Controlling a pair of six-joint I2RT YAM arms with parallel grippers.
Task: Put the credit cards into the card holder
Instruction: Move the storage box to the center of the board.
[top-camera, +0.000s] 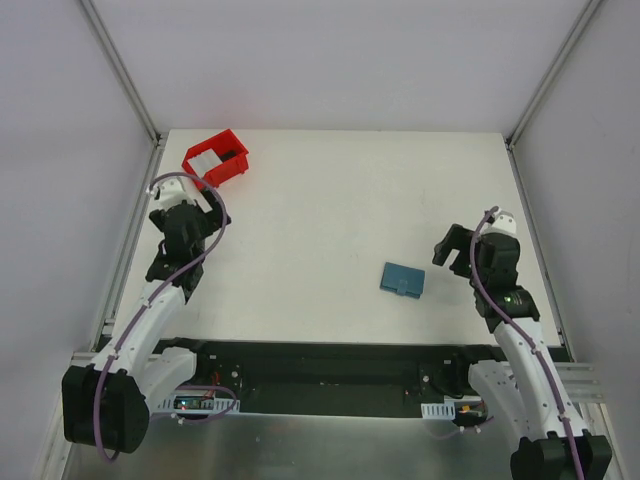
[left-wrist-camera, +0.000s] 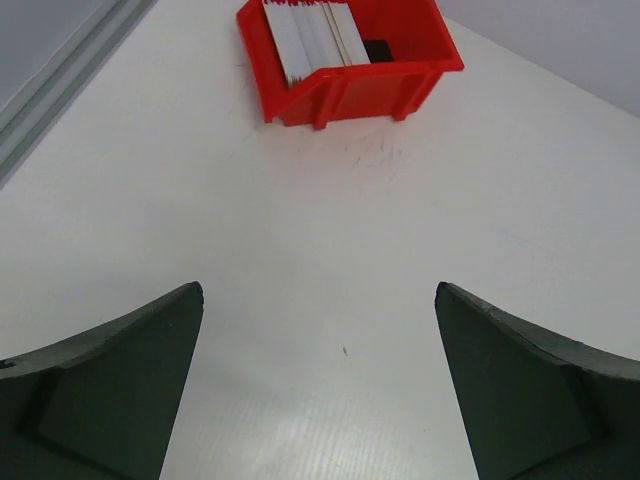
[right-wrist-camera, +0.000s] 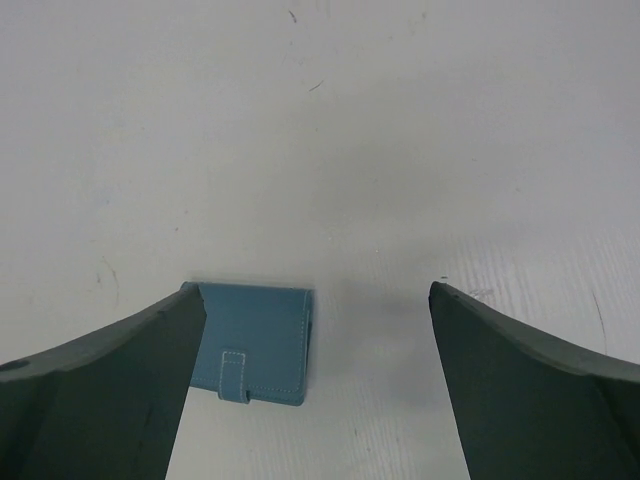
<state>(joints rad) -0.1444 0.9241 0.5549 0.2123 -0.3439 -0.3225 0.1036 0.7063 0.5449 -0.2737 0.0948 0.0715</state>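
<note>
The credit cards (left-wrist-camera: 315, 40) are a small white stack standing inside a red bin (left-wrist-camera: 400, 80) at the table's far left; they also show in the top view (top-camera: 209, 160). The card holder (top-camera: 402, 280) is a closed teal-blue wallet lying flat right of centre, its clasp tab fastened; it also shows in the right wrist view (right-wrist-camera: 255, 340). My left gripper (left-wrist-camera: 320, 300) is open and empty, above bare table short of the bin. My right gripper (right-wrist-camera: 318, 295) is open and empty, just right of the wallet, whose left part its left finger (right-wrist-camera: 120, 380) hides.
The red bin (top-camera: 216, 158) sits at the far left corner, near the table's metal side rail (top-camera: 128, 250). The white table (top-camera: 320, 200) is walled by grey panels on both sides and behind.
</note>
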